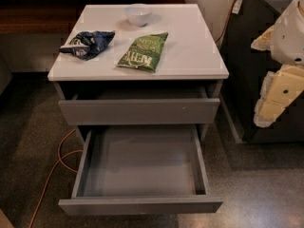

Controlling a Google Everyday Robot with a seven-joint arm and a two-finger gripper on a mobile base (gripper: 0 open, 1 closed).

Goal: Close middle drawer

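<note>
Outward: middle drawer; end effector right.

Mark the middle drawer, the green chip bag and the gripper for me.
middle drawer (140, 205), camera view, on its front panel.
green chip bag (143, 51), camera view, middle of the bag.
gripper (278, 98), camera view, at the right edge, on its pale body.

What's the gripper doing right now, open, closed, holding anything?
Gripper: at the right edge of the view, apart from the pulled-out middle drawer; it is open.
</note>
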